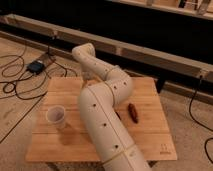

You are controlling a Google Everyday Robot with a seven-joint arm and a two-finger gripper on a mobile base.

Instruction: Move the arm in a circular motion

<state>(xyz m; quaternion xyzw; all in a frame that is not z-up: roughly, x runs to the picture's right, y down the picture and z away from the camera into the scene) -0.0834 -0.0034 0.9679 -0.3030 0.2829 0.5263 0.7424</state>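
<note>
The arm (102, 120) is a thick cream-white tube with small dark holes. It rises from the bottom edge over the wooden table (150, 137), bends at a rounded elbow (120, 86) and runs back left to a rounded joint (82, 51) above the table's far edge. The gripper is mostly hidden past that far joint, behind the arm, and only a small part of it shows.
A pale plastic cup (56, 116) stands on the table's left side. A small brown oblong object (133, 112) lies right of the arm. Black cables (12, 85) and a dark box (36, 66) lie on the floor at left. A long low rail (165, 52) runs behind.
</note>
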